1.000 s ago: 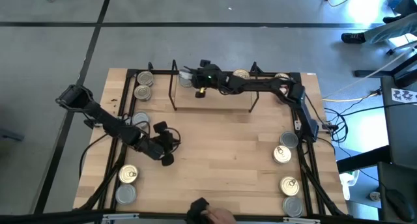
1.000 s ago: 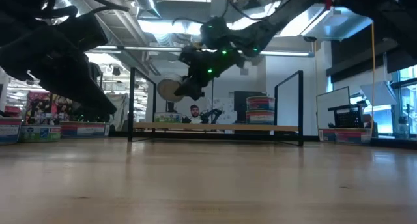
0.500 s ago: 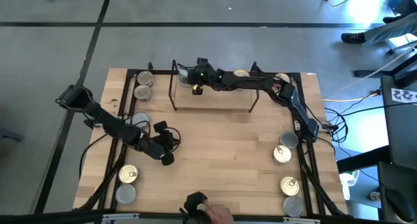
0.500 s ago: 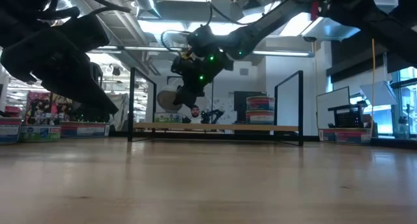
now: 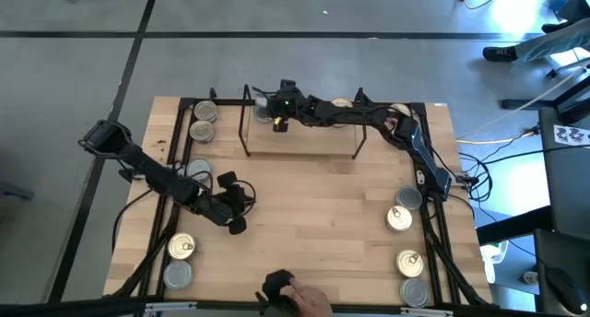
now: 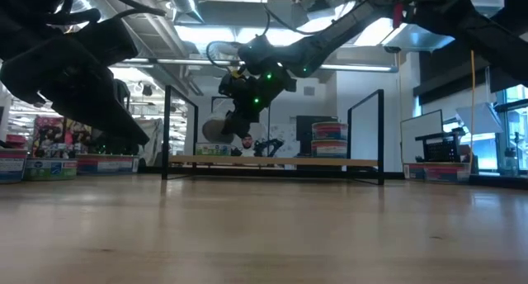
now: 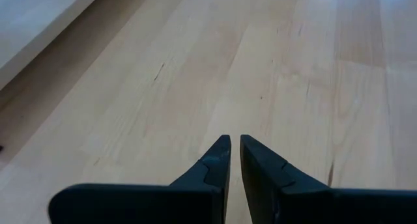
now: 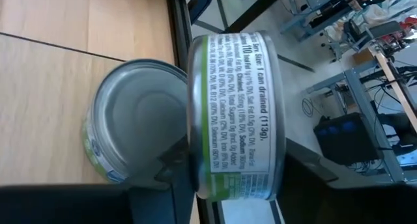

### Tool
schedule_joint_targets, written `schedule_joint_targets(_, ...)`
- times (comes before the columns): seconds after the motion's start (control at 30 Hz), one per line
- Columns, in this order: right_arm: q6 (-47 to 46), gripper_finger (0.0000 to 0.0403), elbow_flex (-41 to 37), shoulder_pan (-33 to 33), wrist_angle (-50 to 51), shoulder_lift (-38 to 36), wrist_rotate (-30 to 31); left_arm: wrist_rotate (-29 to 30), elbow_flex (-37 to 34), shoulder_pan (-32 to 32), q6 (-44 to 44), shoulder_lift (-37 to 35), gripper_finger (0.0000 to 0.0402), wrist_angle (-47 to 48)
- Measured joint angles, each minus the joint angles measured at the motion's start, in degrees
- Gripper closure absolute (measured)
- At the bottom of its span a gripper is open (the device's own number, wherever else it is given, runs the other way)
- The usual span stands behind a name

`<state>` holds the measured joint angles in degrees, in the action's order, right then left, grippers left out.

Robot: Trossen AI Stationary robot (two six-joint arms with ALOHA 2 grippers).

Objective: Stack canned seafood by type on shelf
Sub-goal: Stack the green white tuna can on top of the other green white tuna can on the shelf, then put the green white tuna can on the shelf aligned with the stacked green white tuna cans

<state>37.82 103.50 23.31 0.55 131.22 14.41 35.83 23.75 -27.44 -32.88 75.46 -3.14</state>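
**Tins of seafood going onto the little shelf**

Tins are the small flat round cans here. One tin (image 8: 233,113) is held on its edge in the right gripper (image 5: 274,115), over the far left end of the shelf (image 5: 304,140). It has a silver rim and a white and green label with small black print. The claw is opening around this tin. Right beside it, another tin (image 8: 133,123) with a plain silver-grey top lies flat on the shelf's wooden board.

The shelf is a low rack with a black wire frame and a light board. It stands at the far side of the table (image 5: 313,206).

More tins sit near the table's edges: two at the far left corner (image 5: 204,120), two at the near left corner (image 5: 180,260), and five along the right side (image 5: 403,206).

The left gripper (image 5: 236,222) waits low over the table on the left, its claw clenched on nothing.

The right wrist view shows the label and the flat tin under it. The high view shows where all the tins lie. The low view shows the held tin (image 6: 217,130) up above the shelf board.
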Motion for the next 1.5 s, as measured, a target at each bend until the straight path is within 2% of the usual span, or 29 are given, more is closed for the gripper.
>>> schedule_joint_targets(0.3,-0.4,0.0171,0.0,-0.1,0.6,0.0,-1.9,0.0,0.0,0.0,0.3,0.0,0.0369,0.0)
schedule_joint_targets(0.47,-0.5,0.0153,0.0,-1.2,0.6,0.0,-2.5,0.0,0.0,0.0,0.3,0.0,0.0369,0.0)
schedule_joint_targets(0.83,3.1,0.0149,0.0,-4.3,2.0,-0.3,4.5,0.0,0.0,0.0,0.3,0.0,0.0369,0.0)
schedule_joint_targets(1.0,4.4,0.0149,0.0,-4.9,4.9,-1.2,5.2,-0.1,0.0,0.0,0.3,0.0,0.0369,0.0)
schedule_joint_targets(1.27,12.1,0.0149,-0.1,-9.9,7.6,-4.2,13.6,-1.3,0.0,0.0,1.2,-0.2,0.0369,0.5)
schedule_joint_targets(1.4,12.5,0.0149,-0.1,-13.4,11.0,-9.2,16.1,-1.9,1.7,-0.1,0.4,-1.6,0.0369,6.6)
schedule_joint_targets(1.5,8.9,0.0149,-0.1,-16.0,16.6,-13.0,16.5,-2.3,4.0,-0.1,-0.9,-3.6,0.0369,13.9)
